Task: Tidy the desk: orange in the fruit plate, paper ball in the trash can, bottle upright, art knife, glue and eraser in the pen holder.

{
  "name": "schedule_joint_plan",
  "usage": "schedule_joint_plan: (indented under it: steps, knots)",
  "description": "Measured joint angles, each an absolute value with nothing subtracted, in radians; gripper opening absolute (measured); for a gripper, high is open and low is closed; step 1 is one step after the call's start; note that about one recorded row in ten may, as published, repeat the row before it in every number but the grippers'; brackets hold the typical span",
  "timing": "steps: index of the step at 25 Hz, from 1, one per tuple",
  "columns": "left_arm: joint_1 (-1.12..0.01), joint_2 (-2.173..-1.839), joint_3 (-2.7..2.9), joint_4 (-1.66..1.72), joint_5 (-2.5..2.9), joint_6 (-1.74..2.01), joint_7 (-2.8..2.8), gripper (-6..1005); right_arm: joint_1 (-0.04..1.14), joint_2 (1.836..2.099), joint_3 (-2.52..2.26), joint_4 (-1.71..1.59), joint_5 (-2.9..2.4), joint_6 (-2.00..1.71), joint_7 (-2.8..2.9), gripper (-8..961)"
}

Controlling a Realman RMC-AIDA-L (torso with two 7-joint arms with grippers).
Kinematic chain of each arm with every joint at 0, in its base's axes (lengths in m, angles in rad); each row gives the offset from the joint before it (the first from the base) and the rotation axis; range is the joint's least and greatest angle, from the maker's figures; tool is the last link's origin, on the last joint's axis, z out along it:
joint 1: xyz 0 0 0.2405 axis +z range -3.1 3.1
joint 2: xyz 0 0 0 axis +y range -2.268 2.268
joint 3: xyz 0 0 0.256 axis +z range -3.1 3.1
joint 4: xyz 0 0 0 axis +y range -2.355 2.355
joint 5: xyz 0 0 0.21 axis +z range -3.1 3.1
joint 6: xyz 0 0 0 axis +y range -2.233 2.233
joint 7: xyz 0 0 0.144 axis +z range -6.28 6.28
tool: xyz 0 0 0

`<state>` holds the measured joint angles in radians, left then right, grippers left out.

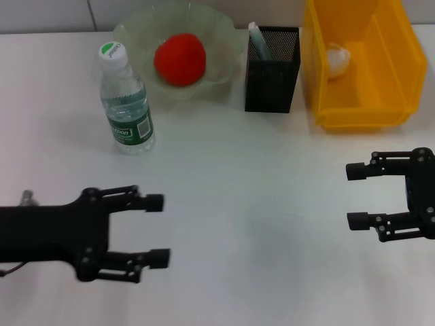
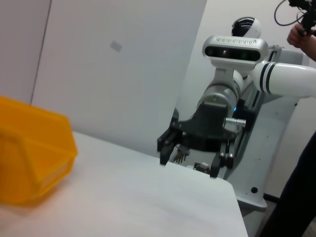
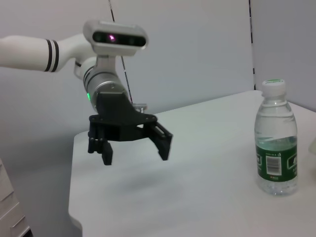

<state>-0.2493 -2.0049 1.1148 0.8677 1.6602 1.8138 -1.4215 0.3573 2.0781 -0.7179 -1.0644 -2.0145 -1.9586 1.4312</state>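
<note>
The orange (image 1: 180, 59) lies in the glass fruit plate (image 1: 224, 34) at the back. The water bottle (image 1: 126, 100) stands upright to the plate's front left; it also shows in the right wrist view (image 3: 276, 138). The black mesh pen holder (image 1: 273, 64) holds a pale tube-like item (image 1: 258, 39). The paper ball (image 1: 338, 57) lies in the yellow bin (image 1: 387, 75). My left gripper (image 1: 158, 229) is open and empty over the near left table; it also shows in the right wrist view (image 3: 133, 145). My right gripper (image 1: 356, 195) is open and empty at the near right.
The yellow bin also shows in the left wrist view (image 2: 29, 153), with my right gripper (image 2: 190, 160) beyond it near the table's edge. The white table (image 1: 258, 204) spreads between the grippers.
</note>
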Motion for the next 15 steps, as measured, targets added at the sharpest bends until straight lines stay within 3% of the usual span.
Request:
schedule_joint_plan:
  steps: [3, 6, 15]
  knots:
    - [-0.249, -2.005, 1.115, 0.868, 1.66, 1.814, -1.422, 859, 0.356, 2.079, -0.718, -1.063, -2.019, -1.955, 1.431, 756]
    - [-0.244, -1.976, 1.041, 0.799, 1.729, 1.877, -1.378, 859, 0.355, 2.081, -0.718, -1.057, -2.024, -1.952, 1.431, 756]
    - [-0.246, -1.968, 1.039, 0.795, 1.765, 1.885, -1.383, 859, 0.345, 2.082, -0.718, -1.047, -2.025, -1.949, 1.432, 756]
